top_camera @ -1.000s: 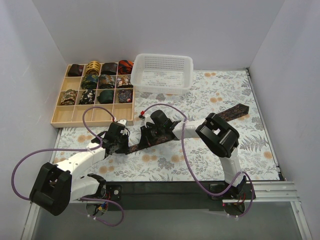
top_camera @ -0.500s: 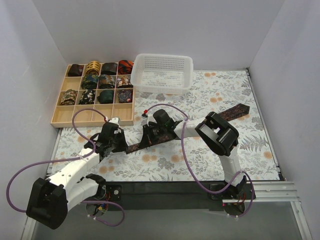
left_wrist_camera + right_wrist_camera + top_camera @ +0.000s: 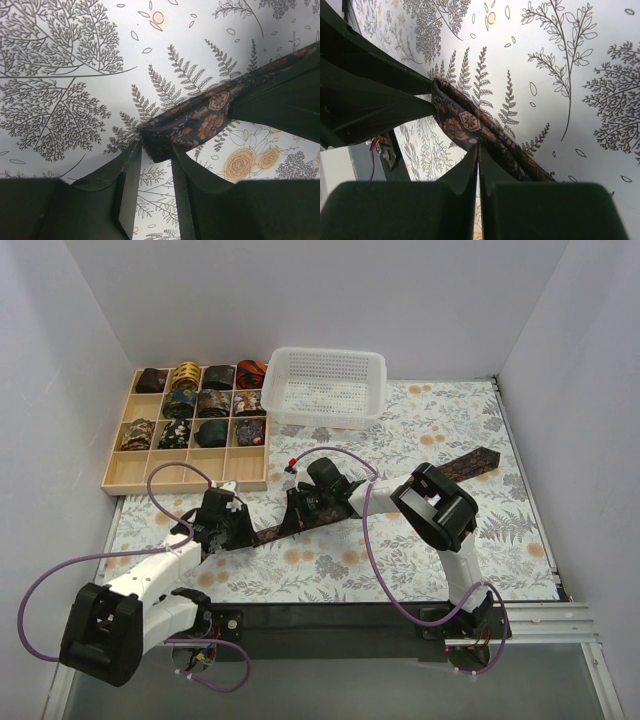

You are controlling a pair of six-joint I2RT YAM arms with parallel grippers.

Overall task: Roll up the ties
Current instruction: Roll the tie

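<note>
A dark brown-maroon tie [image 3: 470, 462] with small reddish print lies as a long strip across the floral cloth, from the right back toward the left front. My left gripper [image 3: 247, 533] is closing on its narrow folded end, which shows between the fingertips in the left wrist view [image 3: 156, 149]. My right gripper [image 3: 294, 519] is shut on the tie a little further along; in the right wrist view [image 3: 479, 146] its jaws pinch the edge of the tie [image 3: 470, 122]. The two grippers sit close together, low over the cloth. The tie [image 3: 200, 117] runs between them.
A gridded wooden tray [image 3: 185, 472] at the back left holds several rolled ties, and its front row is bare. A white mesh basket [image 3: 327, 387] stands at the back centre. White walls close in the left, right and back sides.
My left gripper has turned slightly, staying almost in place at the tie end. My right gripper has stayed almost still on the tie.
</note>
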